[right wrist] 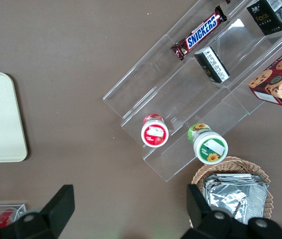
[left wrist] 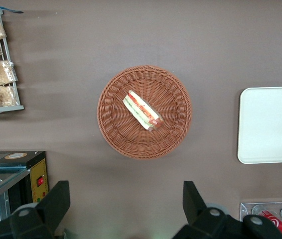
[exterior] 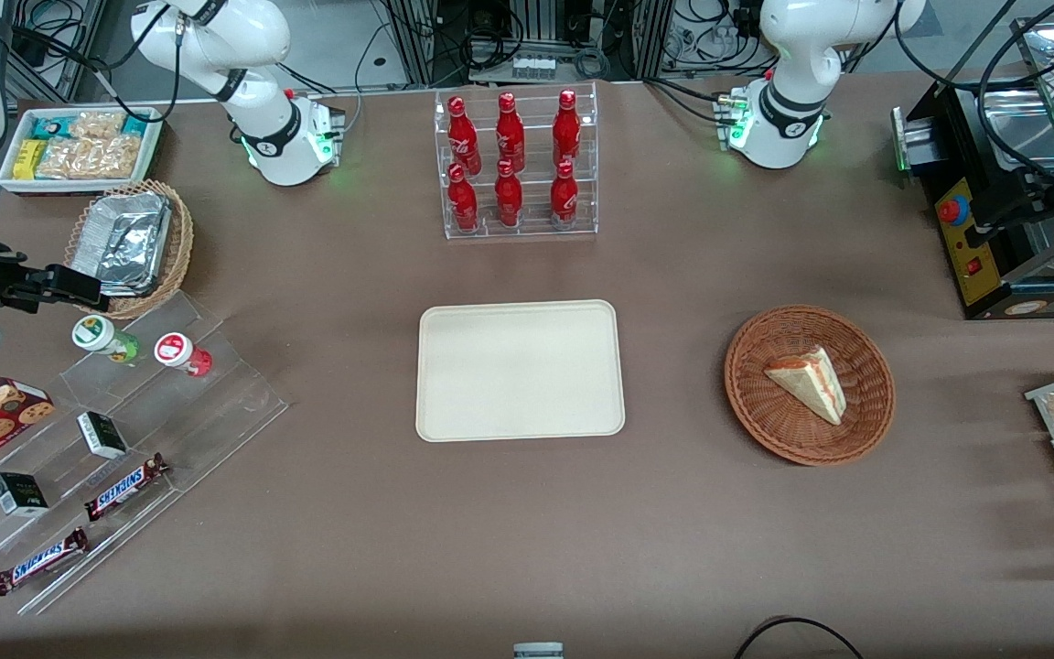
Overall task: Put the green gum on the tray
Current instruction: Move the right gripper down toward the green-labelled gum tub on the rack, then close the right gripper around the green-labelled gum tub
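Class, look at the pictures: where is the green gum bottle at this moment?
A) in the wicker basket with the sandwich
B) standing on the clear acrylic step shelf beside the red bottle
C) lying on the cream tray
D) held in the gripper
B: the green gum stands on the clear step shelf beside the red gum; the tray is bare and the open gripper hovers above, holding nothing.

"SNICKERS" reads on two candy bars [exterior: 125,486] [exterior: 39,561] lying on the clear stepped stand [exterior: 216,403].

Red bottle [right wrist: 154,133] just beside green gum [right wrist: 208,145]; open air above.
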Controlling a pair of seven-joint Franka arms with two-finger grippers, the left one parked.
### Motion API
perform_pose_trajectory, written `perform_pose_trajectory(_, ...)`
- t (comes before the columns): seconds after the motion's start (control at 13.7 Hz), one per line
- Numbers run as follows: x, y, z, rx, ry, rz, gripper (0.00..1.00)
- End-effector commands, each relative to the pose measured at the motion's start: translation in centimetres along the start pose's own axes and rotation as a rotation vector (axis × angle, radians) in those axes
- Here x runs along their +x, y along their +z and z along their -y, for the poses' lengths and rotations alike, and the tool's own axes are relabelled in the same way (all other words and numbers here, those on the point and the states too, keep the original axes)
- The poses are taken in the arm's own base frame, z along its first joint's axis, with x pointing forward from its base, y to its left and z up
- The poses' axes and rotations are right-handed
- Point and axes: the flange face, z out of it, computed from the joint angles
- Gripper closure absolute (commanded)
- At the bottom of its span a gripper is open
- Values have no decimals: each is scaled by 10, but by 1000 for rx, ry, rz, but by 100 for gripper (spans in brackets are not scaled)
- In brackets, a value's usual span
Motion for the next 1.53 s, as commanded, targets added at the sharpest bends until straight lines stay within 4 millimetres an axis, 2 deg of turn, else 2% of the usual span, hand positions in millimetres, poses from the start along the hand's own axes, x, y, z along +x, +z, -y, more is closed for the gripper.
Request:
perform_pose_trajectory(0.0,2,-4,-4,1,-2,8,0)
perform_pose_trajectory(0.07,2,-4,-4,1,-3,8,0)
perform_pose_trajectory(0.22,-2,10,-8,5,-38,32,0)
perform_pose_trajectory(0.36,-13,34,-27,10,-43,18,0)
perform_pose_trajectory(0.44,-15,44,-31,12,-96,15,0)
perform_pose_trajectory(0.66,-16,65,-62,13,-206,-11,0)
perform_pose_trajectory(0.73,-16,74,-68,10,-299,-15,0)
perform_pose_trajectory(1.02,-28,121,-106,-7,-439,-65,0)
perform_pose_trajectory(1.24,-36,147,-109,-21,-542,-82,0)
perform_pose_trajectory(1.46,-48,158,-107,-89,-654,-172,0)
